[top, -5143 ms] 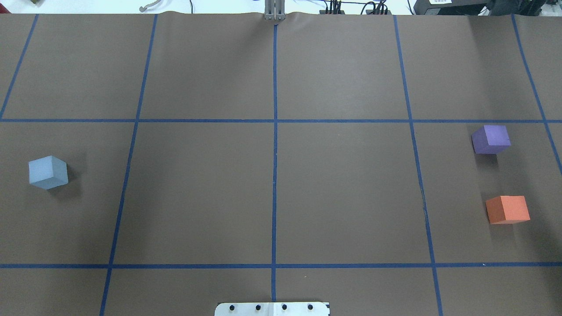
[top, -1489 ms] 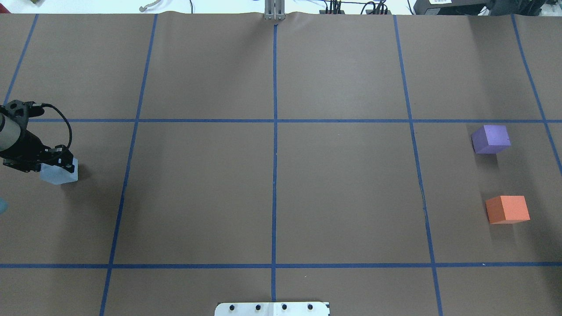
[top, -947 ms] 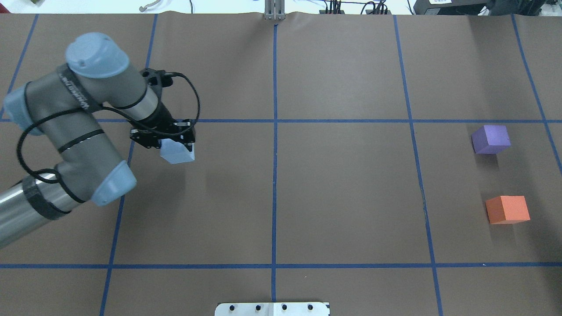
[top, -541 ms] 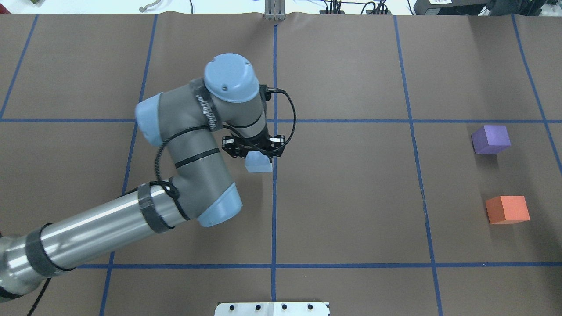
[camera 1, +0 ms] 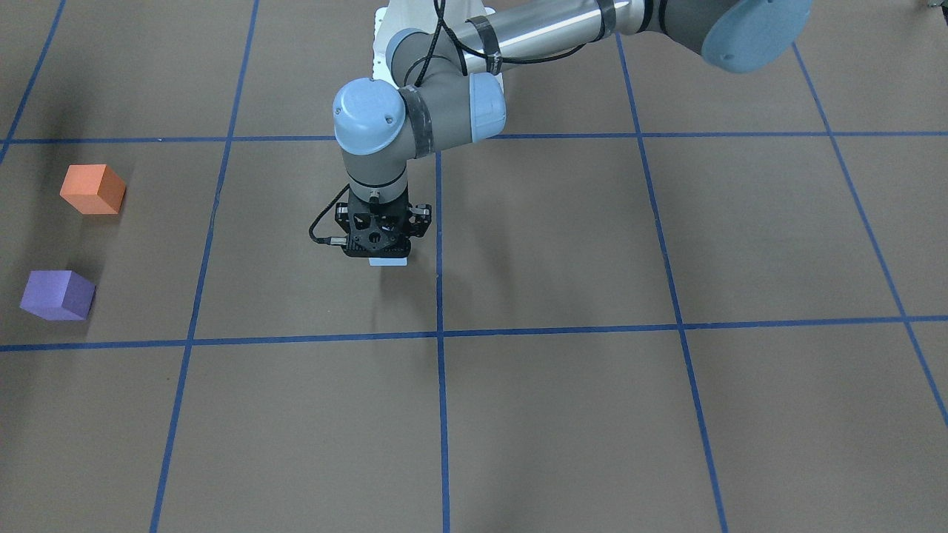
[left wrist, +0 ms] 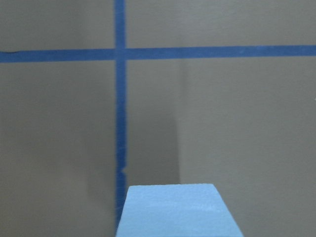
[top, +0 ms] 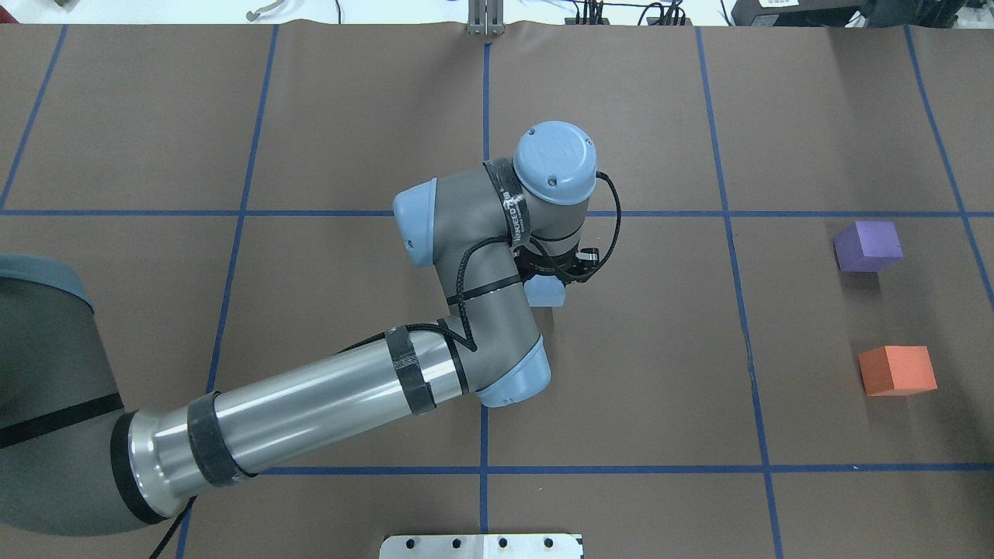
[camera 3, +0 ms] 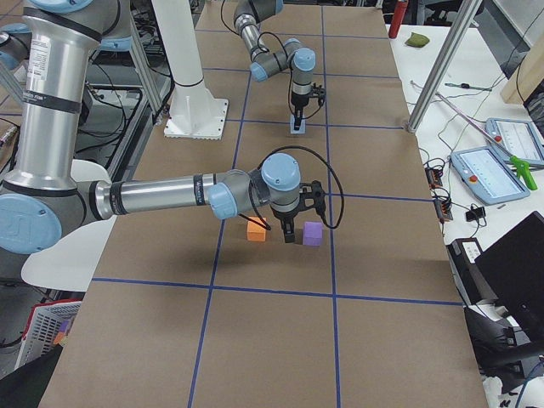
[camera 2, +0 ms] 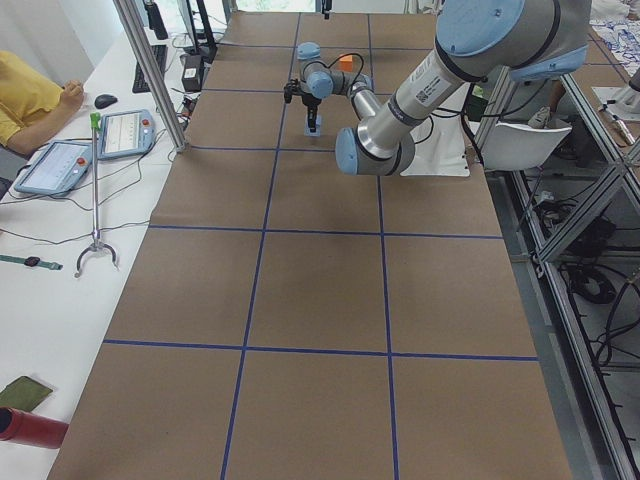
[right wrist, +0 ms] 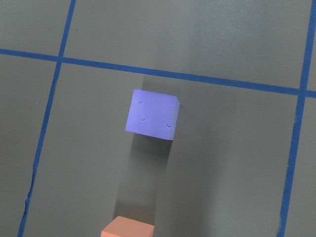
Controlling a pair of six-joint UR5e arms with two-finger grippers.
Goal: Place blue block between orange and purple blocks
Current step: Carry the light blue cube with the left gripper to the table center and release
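My left gripper (top: 556, 273) is shut on the light blue block (top: 546, 293) and holds it just above the brown table, a little right of the centre line. The block also shows under the gripper (camera 1: 381, 240) in the front view (camera 1: 388, 262) and at the bottom of the left wrist view (left wrist: 177, 211). The purple block (top: 868, 246) and the orange block (top: 897, 371) sit apart at the far right, with a gap between them. My right gripper (camera 3: 289, 234) hangs high over these two blocks; I cannot tell if it is open. Its wrist view shows the purple block (right wrist: 152, 114) and the orange block (right wrist: 128, 228).
Blue tape lines (top: 485, 349) divide the brown paper table (top: 637, 373) into squares. A white base plate (top: 481, 546) lies at the near edge. Cables and equipment (top: 621, 14) sit past the far edge.
My left arm has carried the blue block rightward, from the left side of the table, over the centre line. The purple and orange blocks have not moved.
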